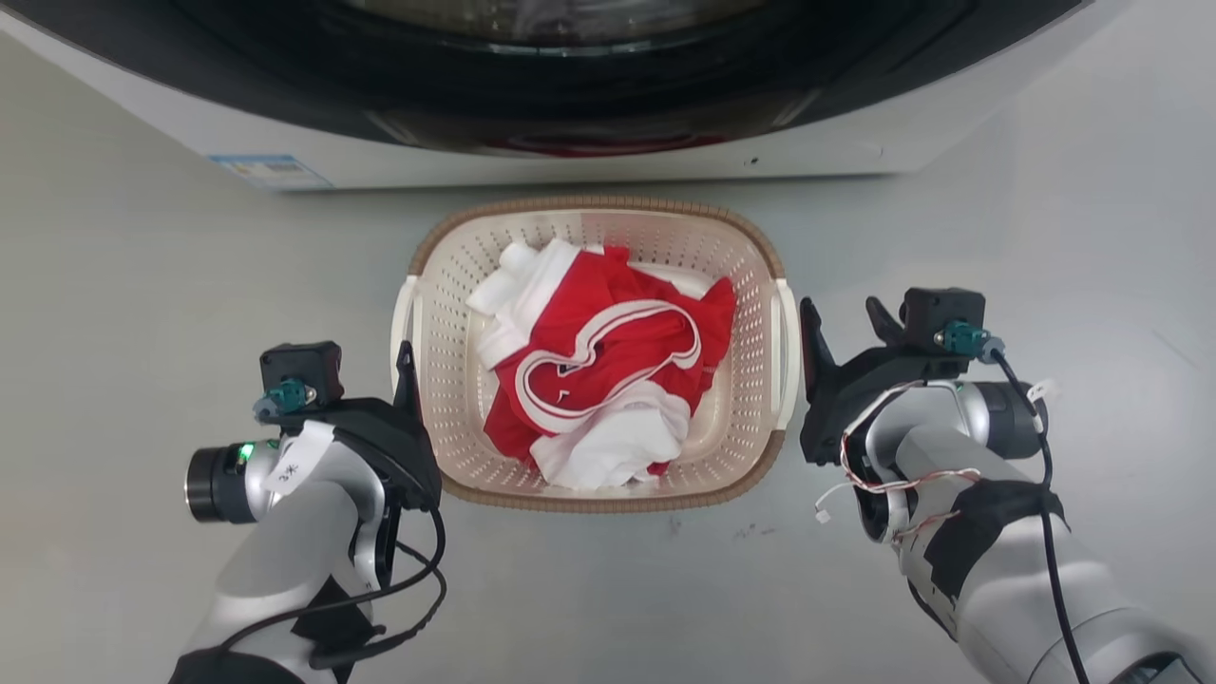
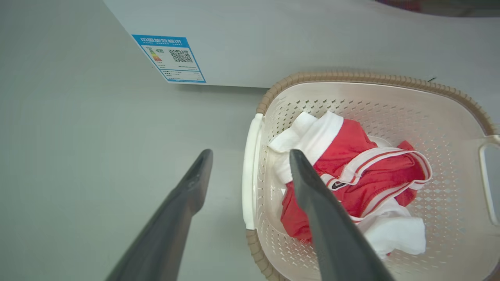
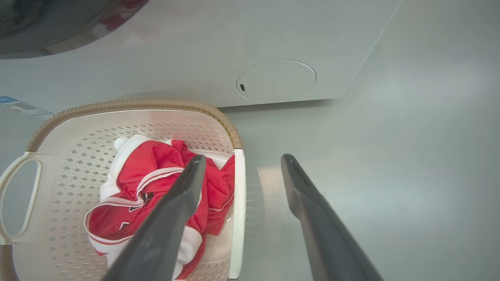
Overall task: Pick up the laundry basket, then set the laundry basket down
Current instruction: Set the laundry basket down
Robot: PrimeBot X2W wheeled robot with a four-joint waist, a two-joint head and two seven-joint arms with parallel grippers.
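Observation:
The laundry basket (image 1: 589,202), cream perforated plastic with a brown woven rim, stands on the grey floor and holds red and white clothes (image 1: 608,380). My left gripper (image 1: 404,366) is at its left side and is open. In the left wrist view, the left gripper (image 2: 250,154) has one finger over the basket (image 2: 351,76) and one outside the white left handle (image 2: 248,183). My right gripper (image 1: 841,318) is open at the right side. In the right wrist view, the right gripper (image 3: 243,158) likewise straddles the right handle (image 3: 237,203) of the basket (image 3: 117,104). Neither gripper holds anything.
A white front-loading washer (image 1: 570,157) stands just behind the basket, its dark door rim overhead. A blue energy label (image 2: 170,58) is on its lower left corner. Grey floor (image 1: 142,313) spreads to both sides and in front of the basket.

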